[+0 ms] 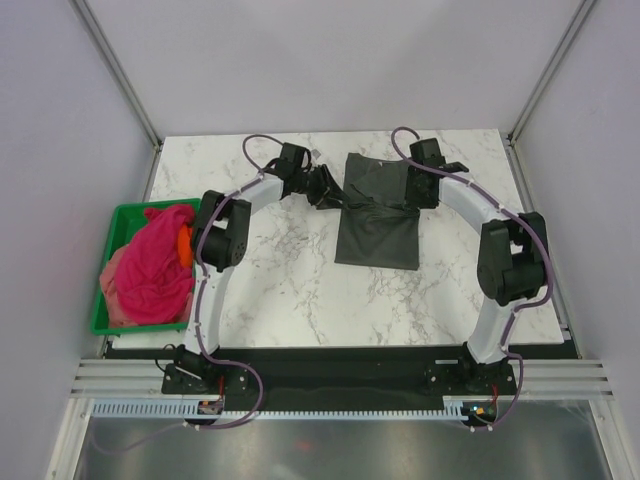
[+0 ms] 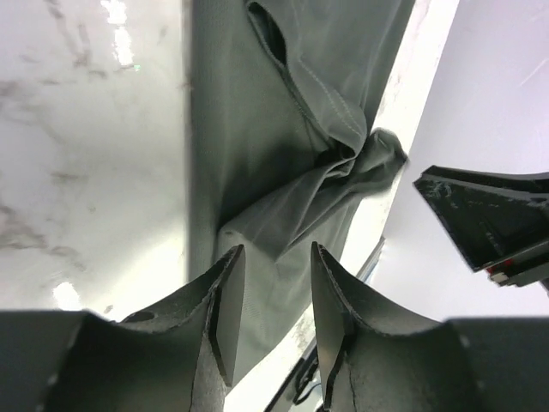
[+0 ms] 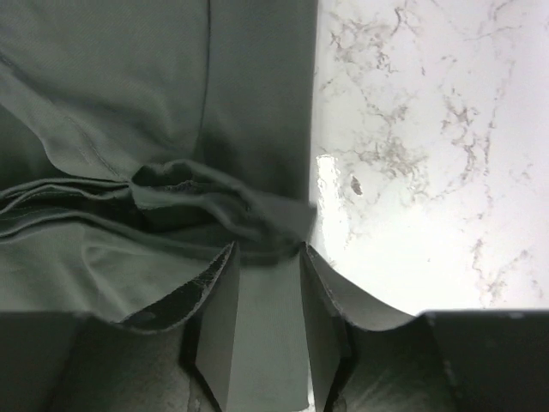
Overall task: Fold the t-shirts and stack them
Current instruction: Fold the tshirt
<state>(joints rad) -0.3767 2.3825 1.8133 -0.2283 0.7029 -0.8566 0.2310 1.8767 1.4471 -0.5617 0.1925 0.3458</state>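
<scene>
The dark charcoal t-shirt (image 1: 378, 235) lies on the marble table toward the back, with a bunched ridge across its middle. My left gripper (image 1: 325, 187) is at its left edge. In the left wrist view its jaws (image 2: 276, 257) stand apart over the shirt (image 2: 257, 129). My right gripper (image 1: 420, 192) is at the shirt's right edge. In the right wrist view its jaws (image 3: 266, 253) stand apart, with flat cloth between them and the bunched fold (image 3: 189, 197) at the tips. The magenta-pink t-shirt (image 1: 155, 260) and the salmon-pink t-shirt (image 1: 115, 295) lie heaped in the bin.
The green plastic bin (image 1: 100, 320) sits on the table at its left edge; something orange (image 1: 185, 245) shows beside the magenta cloth. Grey walls close in the back and both sides. The right gripper's body (image 2: 480, 223) shows in the left wrist view.
</scene>
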